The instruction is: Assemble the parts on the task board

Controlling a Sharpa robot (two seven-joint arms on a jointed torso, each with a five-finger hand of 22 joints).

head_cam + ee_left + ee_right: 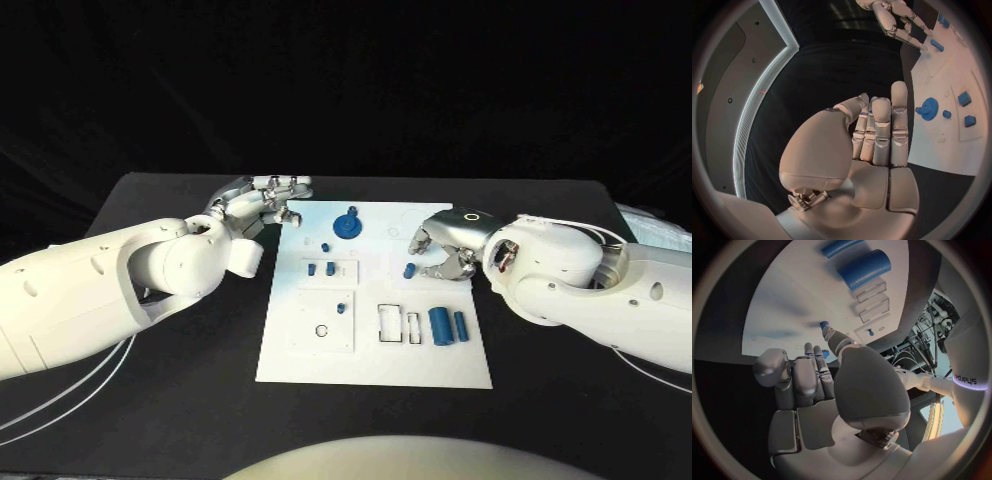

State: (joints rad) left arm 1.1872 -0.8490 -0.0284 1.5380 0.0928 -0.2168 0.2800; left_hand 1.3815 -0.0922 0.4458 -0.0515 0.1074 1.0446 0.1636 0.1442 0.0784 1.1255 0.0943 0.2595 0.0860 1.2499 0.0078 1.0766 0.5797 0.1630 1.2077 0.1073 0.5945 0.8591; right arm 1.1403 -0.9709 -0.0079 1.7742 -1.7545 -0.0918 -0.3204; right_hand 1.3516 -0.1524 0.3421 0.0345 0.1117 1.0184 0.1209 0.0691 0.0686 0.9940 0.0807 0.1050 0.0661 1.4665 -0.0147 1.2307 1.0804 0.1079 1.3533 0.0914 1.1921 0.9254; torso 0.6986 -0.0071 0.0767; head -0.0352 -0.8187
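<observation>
Head view: the task board [378, 365] lies in the middle of the black table [577, 400]. The left hand [264, 203] is held in the air above the board's far left corner, fingers extended together and holding nothing. The right hand [440, 252] sits over the board's right edge, about midway along it, fingers part open above a small blue part [411, 269] on the board. On the board, a blue gear [346, 225] stands near the far edge; small blue blocks [322, 268] lie left of centre; two blue cylinders [450, 327] lie beside outlined slots on the near right. Left wrist view: the left hand [873, 140] is flat, fingers straight and side by side, empty, over the table beside the board [942, 145]; the gear [928, 108] stands on the board beyond the fingertips. Right wrist view: the right hand [817, 385] hangs over the board [786, 305], a blue part [824, 325] standing on the board just beyond the tip of one finger; the two cylinders [864, 267] lie further along the board.
</observation>
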